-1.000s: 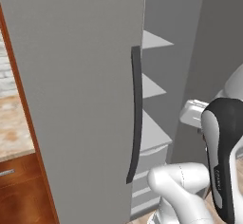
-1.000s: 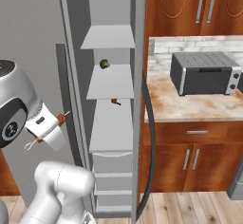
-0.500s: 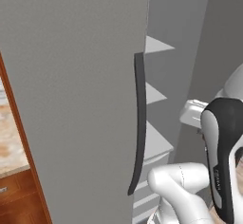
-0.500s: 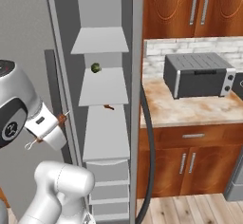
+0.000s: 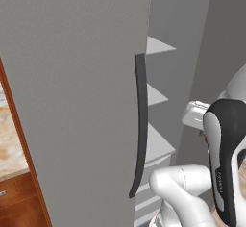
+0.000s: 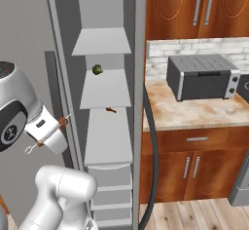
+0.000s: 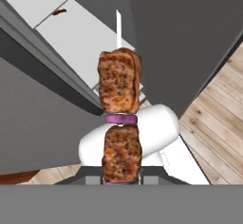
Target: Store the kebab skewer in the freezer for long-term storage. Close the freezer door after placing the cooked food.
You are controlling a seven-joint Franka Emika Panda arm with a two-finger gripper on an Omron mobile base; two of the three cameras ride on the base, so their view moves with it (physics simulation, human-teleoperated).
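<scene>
Hand: the hand [image 6: 47, 135] sits at 9 o'clock in the right base view, clamped on the kebab skewer [image 7: 119, 123]; its fingertips show on either side of the meat at the bottom of the hand view.
Kebab skewer: two browned meat chunks with a purple ring between them, and a pale tip pointing to 12 o'clock in the hand view. In the right base view it shows as a small reddish bit [image 6: 62, 122] at the hand, outside the freezer [image 6: 104, 126] and just beside its left edge.
Freezer: open, with pale shelves above and stacked drawers toward 6 o'clock.
Shelves: a small green round thing [image 6: 97, 69] rests on the second shelf; a small reddish-brown bit [image 6: 111, 110] lies on the third.
Freezer door: the freezer door [image 5: 77, 101] stands open across the left base view, its dark handle [image 5: 138, 130] running vertically near centre.
Table: the table [image 6: 194, 109] at 3 o'clock in the right base view carries a grey toaster oven [image 6: 202, 76].
Cabinets: brown wooden cabinets [image 6: 194, 7] hang above the table.
</scene>
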